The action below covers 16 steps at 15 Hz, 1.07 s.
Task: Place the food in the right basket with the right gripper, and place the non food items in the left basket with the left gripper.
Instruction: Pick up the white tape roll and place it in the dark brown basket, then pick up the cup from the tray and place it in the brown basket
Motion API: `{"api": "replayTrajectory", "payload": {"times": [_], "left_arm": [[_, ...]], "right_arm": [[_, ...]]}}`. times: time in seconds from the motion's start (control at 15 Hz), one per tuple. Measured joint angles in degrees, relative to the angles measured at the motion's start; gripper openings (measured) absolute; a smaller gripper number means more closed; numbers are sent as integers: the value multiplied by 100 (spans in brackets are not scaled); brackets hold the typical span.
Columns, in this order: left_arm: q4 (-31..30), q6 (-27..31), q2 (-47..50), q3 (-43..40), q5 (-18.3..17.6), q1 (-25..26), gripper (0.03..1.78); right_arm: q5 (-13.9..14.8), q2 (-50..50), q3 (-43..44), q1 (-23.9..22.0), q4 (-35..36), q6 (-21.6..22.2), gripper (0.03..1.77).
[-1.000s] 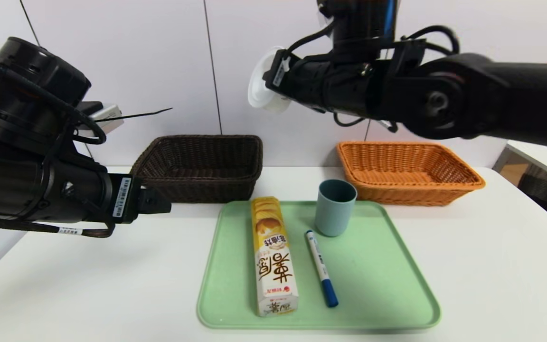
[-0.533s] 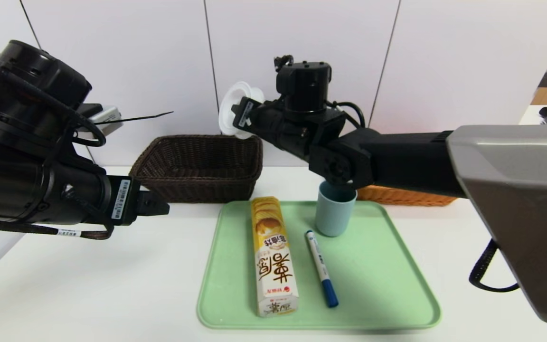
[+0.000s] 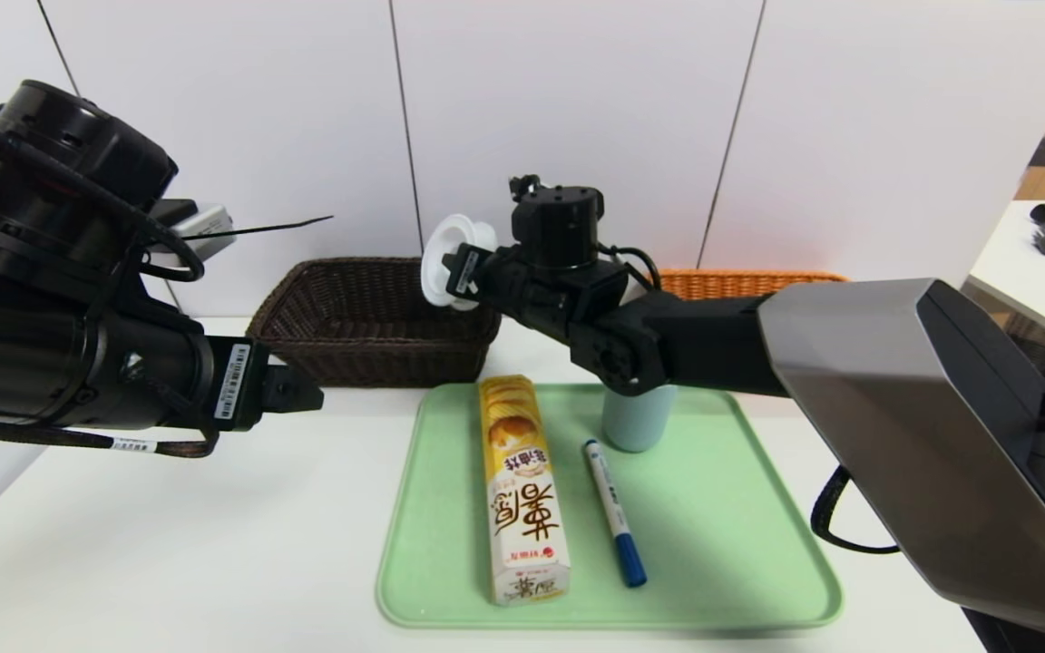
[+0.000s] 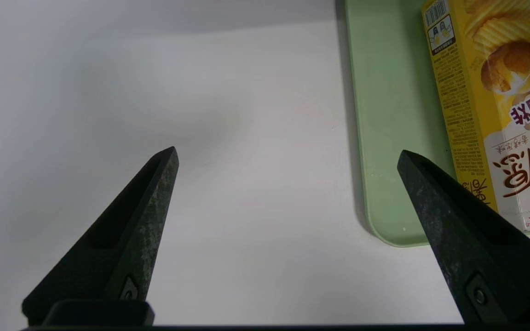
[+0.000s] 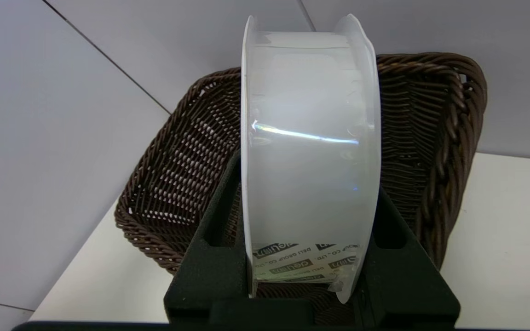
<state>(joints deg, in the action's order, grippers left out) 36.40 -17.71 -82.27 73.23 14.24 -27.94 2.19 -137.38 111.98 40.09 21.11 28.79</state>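
The dark basket (image 3: 373, 358) stands at the back on the robot's left, and I can see nothing lying in the part of it that shows. The orange basket (image 3: 740, 284) is farther over on the robot's right, mostly hidden behind the right arm, so I can't tell what it holds. In front of them, the green tray (image 3: 713, 526) carries the long potato-chip carton (image 3: 522, 490), a marker (image 3: 615, 512) with its blue cap toward the near edge, and a blue cup (image 3: 639, 417) whose mouth is covered by that same arm.

The right gripper (image 5: 311, 230) is clamped on the white plastic roll (image 5: 311, 138), a finger at either side of it, above the dark basket's right-hand part. The left gripper (image 4: 288, 154) hangs over the white table (image 3: 169, 544), to the left of the tray, its fingers spread wide with only table between them.

A second ago the roll was up high, between the two baskets; now it has swung left and come down to the dark one. The right arm has moved in across the orange basket and the cup, which were both in plain sight then. The carton and marker haven't budged.
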Motion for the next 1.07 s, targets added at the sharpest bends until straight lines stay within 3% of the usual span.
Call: {"api": "replayTrajectory", "payload": {"times": [0.07, 0.33, 0.67, 0.8, 0.93, 1.07], "left_arm": [[-2, 0, 9, -29, -2, 0, 169], [-10, 2, 24, -85, -7, 0, 169], [-11, 0, 28, -93, -11, -2, 169], [-11, -1, 30, -88, -7, -2, 169], [-21, 11, 33, -63, -2, -2, 169], [-22, 35, 33, -20, -5, -9, 169]], "right_arm": [[-16, -20, 0, -7, 0, -7, 58], [-40, -63, 1, 9, 5, -24, 101], [89, 59, 0, 0, 41, -55, 134], [477, 162, -2, -7, 35, -416, 143], [1029, 236, -11, -13, 99, -1215, 149], [1293, 461, -49, -13, 93, -1799, 154]]}}
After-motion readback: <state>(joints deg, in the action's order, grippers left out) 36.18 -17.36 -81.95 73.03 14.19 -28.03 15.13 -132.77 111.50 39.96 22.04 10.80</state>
